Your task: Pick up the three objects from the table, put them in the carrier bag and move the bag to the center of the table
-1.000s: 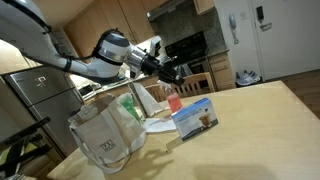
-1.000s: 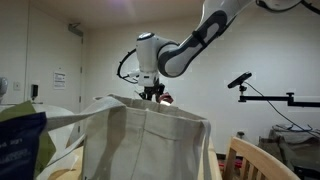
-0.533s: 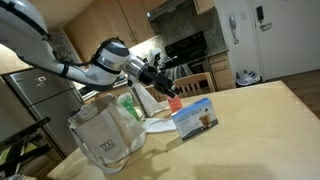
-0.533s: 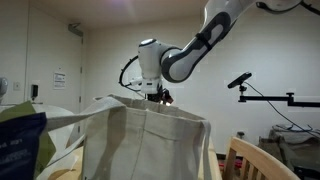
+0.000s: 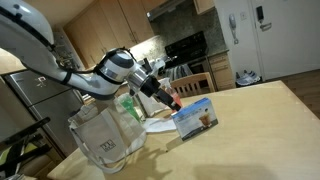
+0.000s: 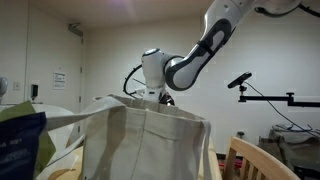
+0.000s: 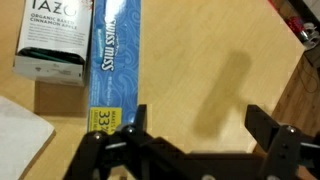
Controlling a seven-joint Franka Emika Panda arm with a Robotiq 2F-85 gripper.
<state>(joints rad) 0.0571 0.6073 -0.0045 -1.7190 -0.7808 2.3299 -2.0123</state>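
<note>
Dropping lower over the last second while its fingers (image 7: 272, 140) spread wide, the white robot arm (image 5: 95, 72) now hangs empty above the goods, apparently poised to straddle the next pick. Beneath it, the large light-wood worktop (image 5: 255, 115) carries everything. Towards one edge, well off centre, the whitish cloth tote bag (image 5: 105, 135) stands with its mouth apparently up, placed to take a drop from above. The light-blue flat cardboard carton (image 7: 118, 60) stands outside the bag, and in the wrist view it shows a narrow edge that looks slim enough to pinch. Just beside it, perhaps touching, is the small pale tea box (image 7: 48, 40). A small red item (image 5: 175, 101) nearby is too blurred to identify.
</note>
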